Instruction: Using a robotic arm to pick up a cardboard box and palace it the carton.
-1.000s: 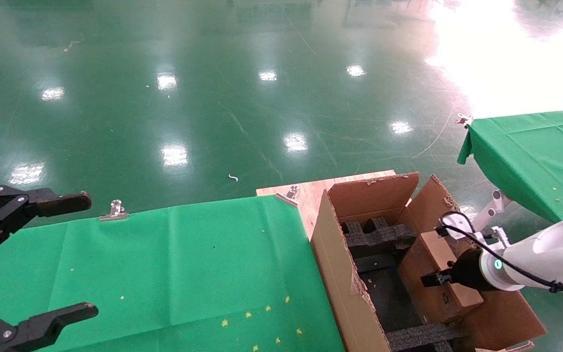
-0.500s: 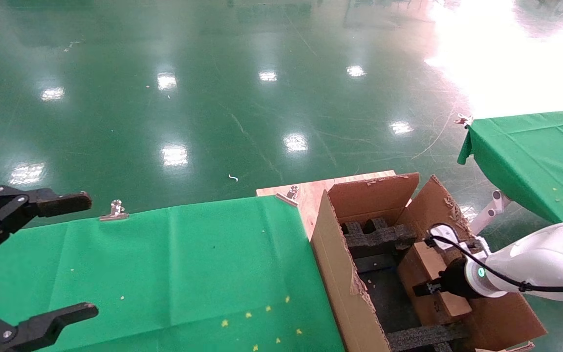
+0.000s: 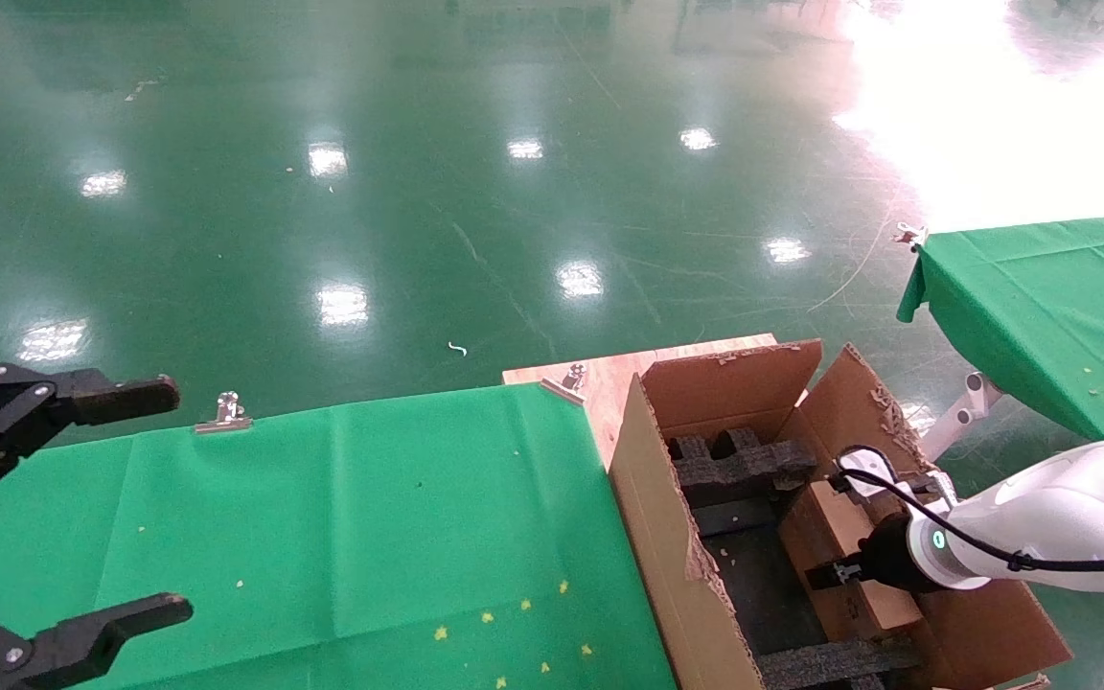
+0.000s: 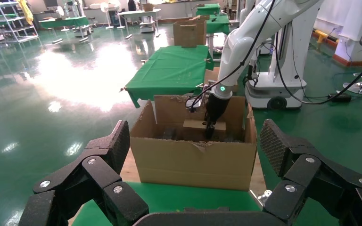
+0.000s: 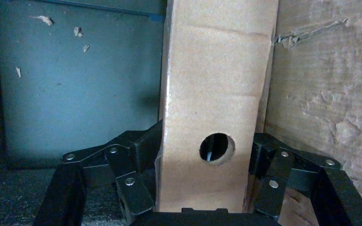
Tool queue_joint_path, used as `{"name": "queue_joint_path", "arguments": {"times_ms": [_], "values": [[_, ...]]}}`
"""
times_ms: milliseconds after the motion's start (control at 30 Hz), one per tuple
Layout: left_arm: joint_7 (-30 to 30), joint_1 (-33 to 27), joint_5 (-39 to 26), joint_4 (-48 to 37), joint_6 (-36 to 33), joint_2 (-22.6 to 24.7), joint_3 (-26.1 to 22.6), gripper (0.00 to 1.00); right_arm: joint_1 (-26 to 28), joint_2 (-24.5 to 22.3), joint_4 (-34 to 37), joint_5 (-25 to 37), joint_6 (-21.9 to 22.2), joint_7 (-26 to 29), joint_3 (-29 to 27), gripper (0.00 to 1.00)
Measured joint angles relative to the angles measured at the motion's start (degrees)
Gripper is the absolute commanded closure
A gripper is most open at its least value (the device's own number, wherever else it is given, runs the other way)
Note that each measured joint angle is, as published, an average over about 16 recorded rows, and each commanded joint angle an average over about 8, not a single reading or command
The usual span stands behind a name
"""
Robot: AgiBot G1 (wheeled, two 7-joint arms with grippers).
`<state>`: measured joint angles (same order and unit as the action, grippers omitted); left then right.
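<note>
Head view is showing the right pincer [image 3: 835,575] clamping the cardboard box [image 3: 839,546] inside the carton [image 3: 667,537], beside its right wall, likely to seat it among foam blocks [image 3: 744,465]. Left pincer [image 3: 54,517] is idling wide open over the worktop [image 3: 370,517].

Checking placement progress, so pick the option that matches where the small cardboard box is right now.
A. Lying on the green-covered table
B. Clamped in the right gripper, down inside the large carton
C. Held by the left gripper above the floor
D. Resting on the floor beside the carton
B: the right gripper clamps the cardboard box on both sides, inside the carton walls.
</note>
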<state>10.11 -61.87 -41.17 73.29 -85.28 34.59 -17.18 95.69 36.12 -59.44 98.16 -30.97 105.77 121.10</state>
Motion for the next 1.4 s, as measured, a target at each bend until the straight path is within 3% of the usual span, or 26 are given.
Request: {"name": "queue_joint_path", "arguments": {"times_ms": [933, 1400], "values": [[-0.04, -0.04, 0.03, -0.04, 0.00, -0.01, -0.07, 0.00, 2.86, -1.04, -0.49, 1.18, 0.05, 0.20, -0.74, 0.00], [-0.06, -0.04, 0.06, -0.05, 0.01, -0.03, -0.10, 0.00, 11.71, -4.82, -8.51, -0.09, 0.53, -1.89, -4.49, 0.00]]}}
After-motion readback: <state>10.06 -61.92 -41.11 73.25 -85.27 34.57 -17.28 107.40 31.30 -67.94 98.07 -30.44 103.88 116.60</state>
